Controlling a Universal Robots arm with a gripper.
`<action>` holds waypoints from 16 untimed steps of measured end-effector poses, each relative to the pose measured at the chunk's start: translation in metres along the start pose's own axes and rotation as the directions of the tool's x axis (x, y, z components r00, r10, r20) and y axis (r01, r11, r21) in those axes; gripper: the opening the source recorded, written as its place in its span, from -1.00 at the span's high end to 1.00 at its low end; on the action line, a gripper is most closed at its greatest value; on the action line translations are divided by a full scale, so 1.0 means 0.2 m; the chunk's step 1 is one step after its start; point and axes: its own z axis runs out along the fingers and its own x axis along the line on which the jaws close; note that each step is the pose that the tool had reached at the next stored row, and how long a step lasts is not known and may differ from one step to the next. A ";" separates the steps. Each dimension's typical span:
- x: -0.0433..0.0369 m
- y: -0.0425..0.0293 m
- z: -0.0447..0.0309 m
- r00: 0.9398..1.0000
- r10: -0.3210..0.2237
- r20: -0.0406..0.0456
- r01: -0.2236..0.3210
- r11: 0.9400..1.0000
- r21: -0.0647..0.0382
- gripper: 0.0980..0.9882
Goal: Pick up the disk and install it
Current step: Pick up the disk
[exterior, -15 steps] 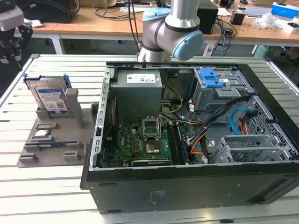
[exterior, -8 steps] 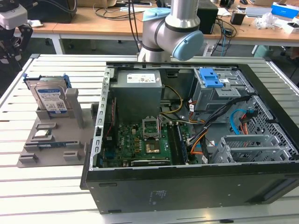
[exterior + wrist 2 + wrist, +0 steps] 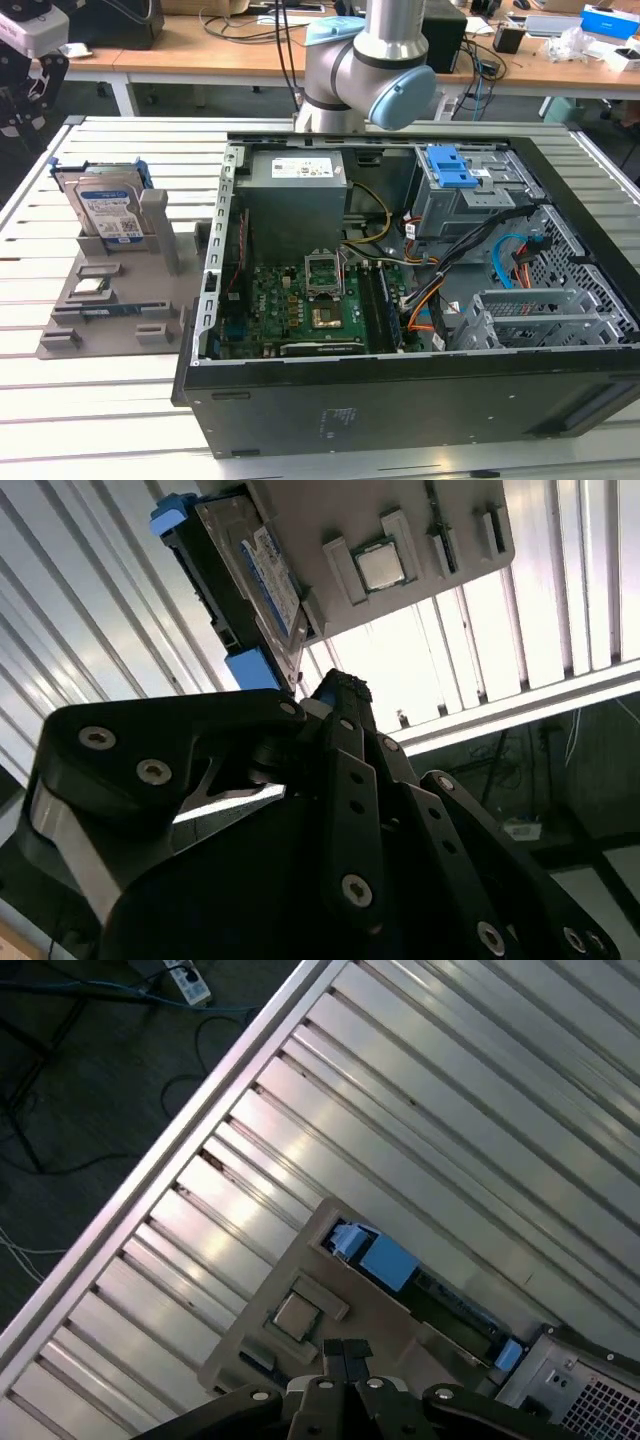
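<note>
The disk [image 3: 105, 205] stands upright in a grey holder [image 3: 160, 300] on the tabletop [image 3: 100, 420], at the exterior view's left of the open computer case [image 3: 400, 400]. In the first wrist view the gripper [image 3: 347, 1352] hangs over the holder, clenched on nothing and apart from the disk.

Disk [image 3: 108, 208], silver hard drive, blue-and-white label facing out, blue plastic carrier frame along its edges, standing upright on edge, slotted into grey parts stand [image 3: 60, 312], upper left of the exterior view, left of open computer case [image 3: 400, 400].
</note>
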 end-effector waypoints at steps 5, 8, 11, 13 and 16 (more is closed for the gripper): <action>0.000 0.000 0.000 0.998 -0.068 -0.003 0.068 0.998 -0.002 0.98; 0.000 0.000 0.000 0.992 -0.125 -0.005 0.125 0.992 -0.003 0.98; 0.000 0.000 0.000 0.985 -0.172 -0.007 0.172 0.985 -0.005 0.98; 0.000 0.000 0.000 0.980 -0.197 -0.008 0.197 0.980 -0.005 0.98; 0.000 0.000 0.000 0.970 -0.242 -0.010 0.242 0.970 -0.007 0.98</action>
